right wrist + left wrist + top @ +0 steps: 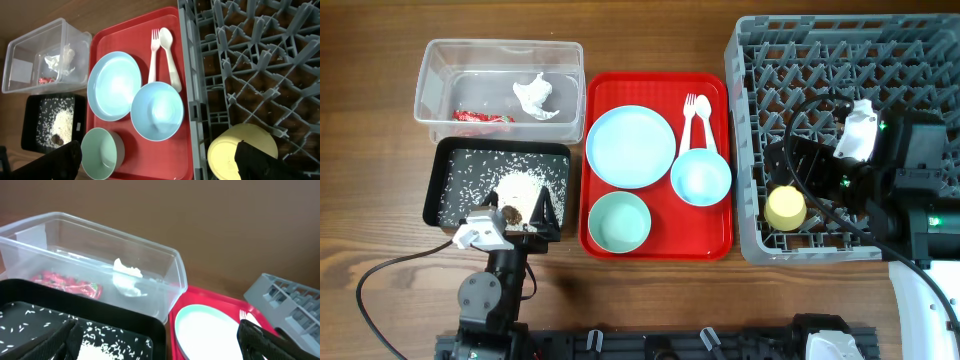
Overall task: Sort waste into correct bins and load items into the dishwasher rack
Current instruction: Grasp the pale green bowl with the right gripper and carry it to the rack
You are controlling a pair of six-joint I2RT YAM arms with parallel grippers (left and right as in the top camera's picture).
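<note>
The clear tub holds the red wrapper and white tissue. The black tray holds rice and a brown lump. My left gripper is open and empty over its near edge. On the red tray lie the blue plate, fork and spoon, blue bowl and green bowl. The yellow cup sits upside down in the grey rack. My right gripper is open and empty high over the rack.
The tub and black tray stand at the left, the red tray in the middle, and the rack at the right with several upright pegs. A black cable loops on the wood at the front left. The right arm's body overhangs the rack's right side.
</note>
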